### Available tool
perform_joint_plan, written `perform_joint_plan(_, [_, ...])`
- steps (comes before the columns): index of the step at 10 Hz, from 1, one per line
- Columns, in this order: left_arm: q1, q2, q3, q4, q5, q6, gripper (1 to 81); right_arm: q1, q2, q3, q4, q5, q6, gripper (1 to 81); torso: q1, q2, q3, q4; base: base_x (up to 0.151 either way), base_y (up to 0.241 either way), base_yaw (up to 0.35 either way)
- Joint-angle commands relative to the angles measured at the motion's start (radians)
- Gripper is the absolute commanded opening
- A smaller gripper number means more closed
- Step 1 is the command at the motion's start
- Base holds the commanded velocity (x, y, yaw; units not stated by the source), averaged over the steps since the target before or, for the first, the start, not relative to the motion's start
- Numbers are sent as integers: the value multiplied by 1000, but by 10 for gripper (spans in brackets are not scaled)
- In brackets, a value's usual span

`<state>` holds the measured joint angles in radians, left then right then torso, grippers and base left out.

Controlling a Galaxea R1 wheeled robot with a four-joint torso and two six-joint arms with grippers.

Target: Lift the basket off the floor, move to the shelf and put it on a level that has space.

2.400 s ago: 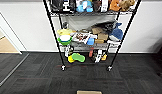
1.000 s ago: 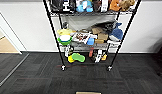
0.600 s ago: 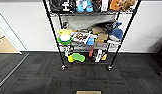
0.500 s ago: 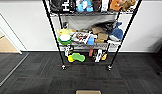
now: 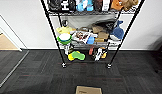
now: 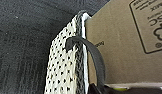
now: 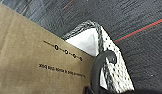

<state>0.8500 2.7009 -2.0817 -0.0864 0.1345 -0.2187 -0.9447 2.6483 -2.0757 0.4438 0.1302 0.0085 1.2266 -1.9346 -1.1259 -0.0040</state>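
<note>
Left wrist view has the basket point(image 6: 63, 65) end-on, its black loop handle point(image 6: 95, 60) running toward that claw; the right wrist sees the opposite handle point(image 7: 103, 65). Grip on either side: can't tell. Shelf point(image 5: 50, 27) stands dead ahead across the carpet point(image 5: 34, 72).

A brown cardboard box point(image 5: 88, 90) sat low at the near edge, printed lettering across its side in both wrist views. Farther back, a green bowl point(image 5: 64, 38) perched beside a yellow item point(image 5: 64, 30), a blue object point(image 5: 118, 31) opposite (shape unclear). A lime-green thing point(image 5: 77, 55) lay low down. White wall point(image 5: 22, 22) stood behind.
</note>
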Motion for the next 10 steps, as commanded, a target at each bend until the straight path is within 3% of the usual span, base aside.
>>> perform_joint_plan(1, [-98, -15, 66, -45, 42, -22, 10, 82, -5, 59, 13, -67, 8, 10, -63, 98, 79, 0, 0, 0, 0])
perform_joint_plan(4, [-140, 5, 15, -76, 50, -44, 10, 129, 0, 65, 15, -77, 10, 10, -114, 178, 128, 0, 0, 0, 0])
perform_joint_plan(10, [-219, -21, 61, -147, 77, -44, 10, 238, 14, 77, 13, -123, 34, 10, -245, 379, 268, 0, 0, 0, 0])
